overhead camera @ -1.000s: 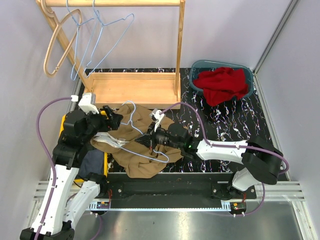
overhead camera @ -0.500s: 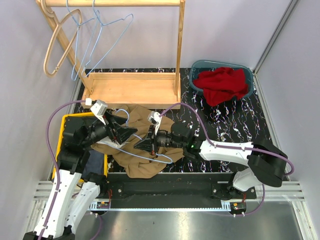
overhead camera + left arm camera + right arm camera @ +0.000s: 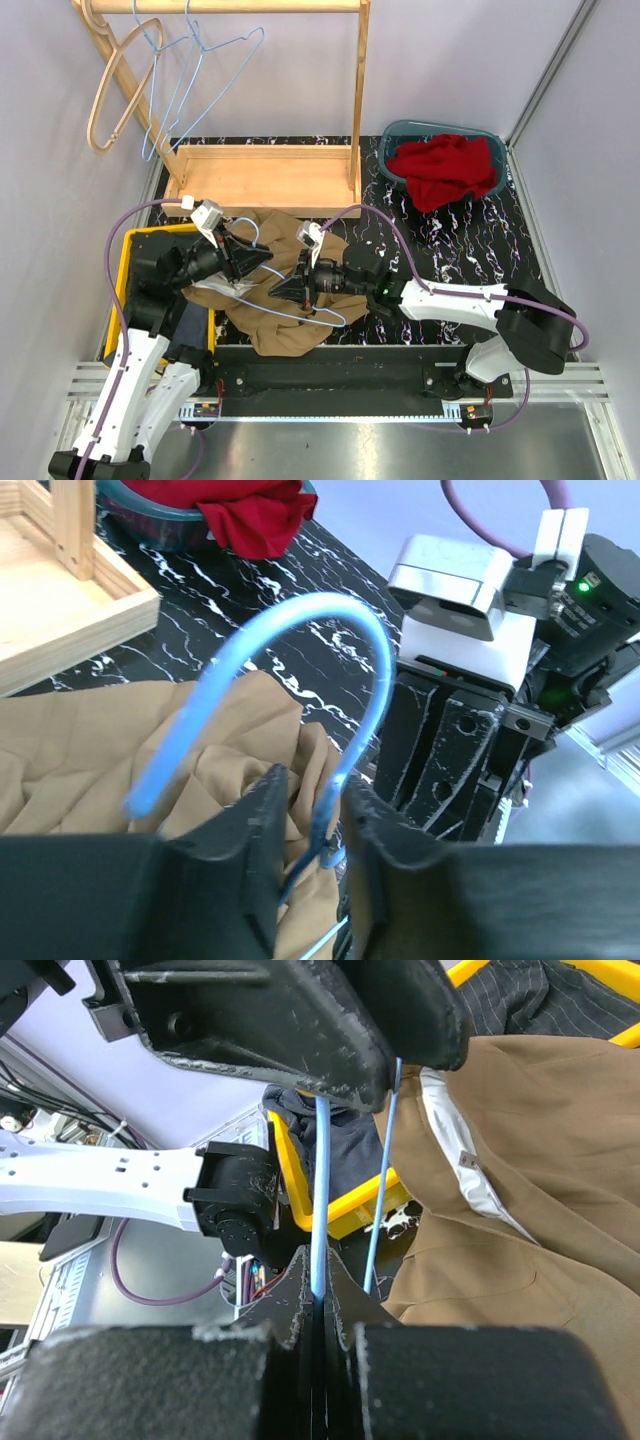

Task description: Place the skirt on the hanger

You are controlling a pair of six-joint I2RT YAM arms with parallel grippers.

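Left gripper (image 3: 312, 785) has swung inward, pinching the neck of the blue hanger (image 3: 300, 604), right gripper (image 3: 318, 1265) clamped on its wire — skirt (image 3: 285, 335) lies crumpled beneath — so I'd hold the hanger steady and level

top: overhead, far | wrists: close, facing each other | shared: hanger (image 3: 300, 607)
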